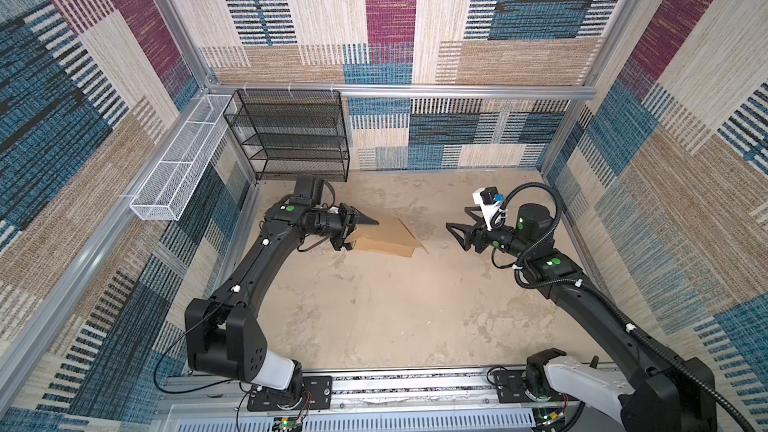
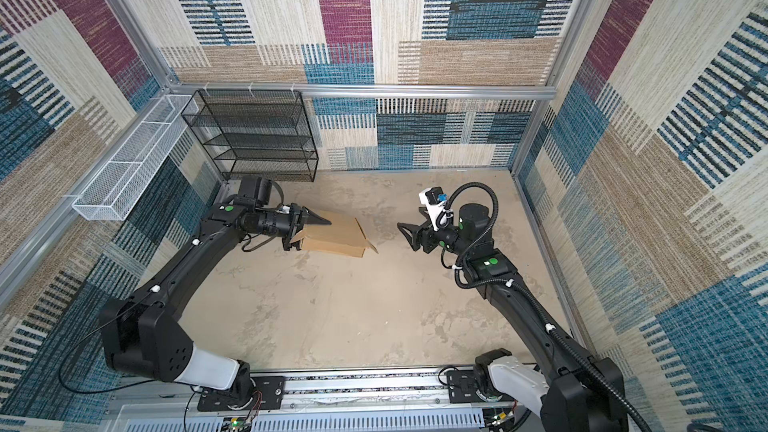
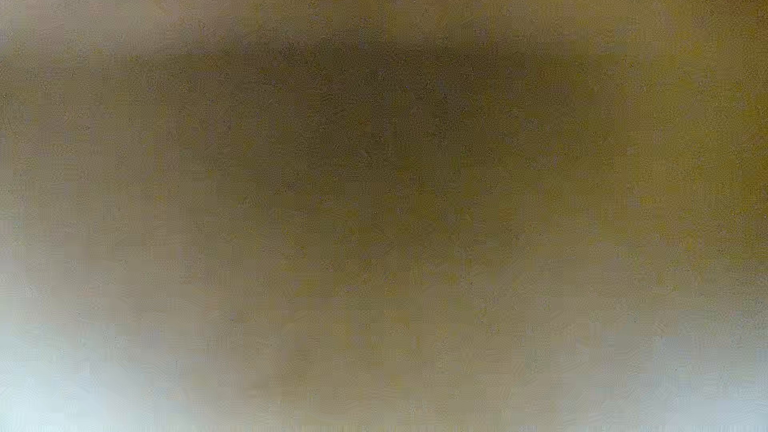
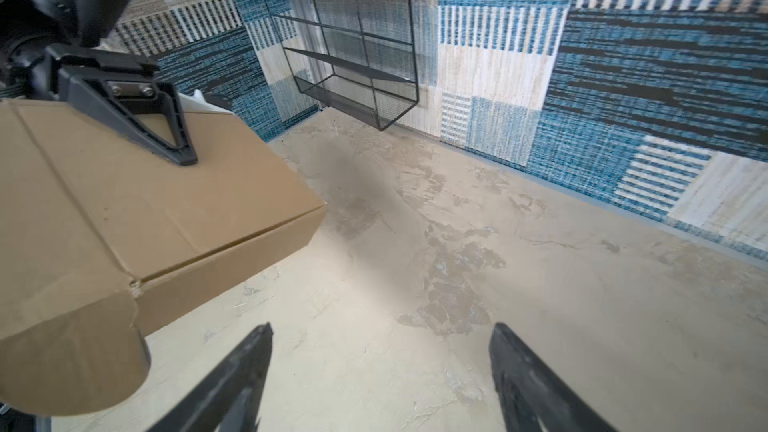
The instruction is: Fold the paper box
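Note:
The paper box (image 1: 390, 238) (image 2: 336, 236) is a shallow brown cardboard box, not fully folded shut, at the back left of the sandy floor. It looks raised off the floor, with its shadow beneath it in the right wrist view (image 4: 145, 218). My left gripper (image 1: 368, 226) (image 2: 320, 226) is shut on its left end, one finger (image 4: 166, 130) lying on the lid and the other hidden under the box. Blurred cardboard (image 3: 374, 160) fills the left wrist view. My right gripper (image 1: 456, 218) (image 2: 409, 218) (image 4: 381, 328) stands open and empty, a short way right of the box, pointing at it.
A black wire shelf (image 1: 291, 135) stands against the back wall behind the left arm. A white wire basket (image 1: 178, 160) hangs on the left wall. Patterned walls close in three sides, and a metal rail (image 1: 374, 384) runs along the front.

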`<state>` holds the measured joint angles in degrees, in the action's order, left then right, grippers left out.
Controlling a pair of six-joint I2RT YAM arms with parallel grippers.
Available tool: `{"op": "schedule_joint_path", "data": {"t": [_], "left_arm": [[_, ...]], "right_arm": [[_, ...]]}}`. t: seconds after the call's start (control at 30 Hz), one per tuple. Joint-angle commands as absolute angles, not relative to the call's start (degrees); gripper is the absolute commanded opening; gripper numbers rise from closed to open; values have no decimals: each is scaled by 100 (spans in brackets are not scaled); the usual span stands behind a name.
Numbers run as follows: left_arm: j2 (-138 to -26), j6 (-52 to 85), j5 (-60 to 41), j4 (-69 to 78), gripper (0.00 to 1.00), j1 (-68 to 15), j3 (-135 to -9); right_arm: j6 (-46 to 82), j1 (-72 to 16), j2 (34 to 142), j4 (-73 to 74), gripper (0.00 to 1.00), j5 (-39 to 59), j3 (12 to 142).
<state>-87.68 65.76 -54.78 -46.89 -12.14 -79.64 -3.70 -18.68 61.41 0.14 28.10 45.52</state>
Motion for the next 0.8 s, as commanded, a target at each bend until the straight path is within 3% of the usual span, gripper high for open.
{"op": "schedule_joint_path", "data": {"t": [0.0, 0.33, 0.57, 0.77], "left_arm": [[-9142, 5429, -5791, -6658, 18, -1213, -8621], [-10858, 2928, -5970, -9937, 17, -1213, -10653], [-11617, 2635, -6329, -10195, 17, -1126, -11680], [-11848, 2540, -6425, -10195, 16, -1108, -11883]], "right_arm": [[-634, -2270, 6056, -48, 83, 2393, 4544], [-668, -3486, 6055, -828, 79, 1076, 4571], [-934, -4433, 6040, -1234, 80, 247, 4600], [-1209, -4855, 5769, -850, 87, -92, 4272]]}}
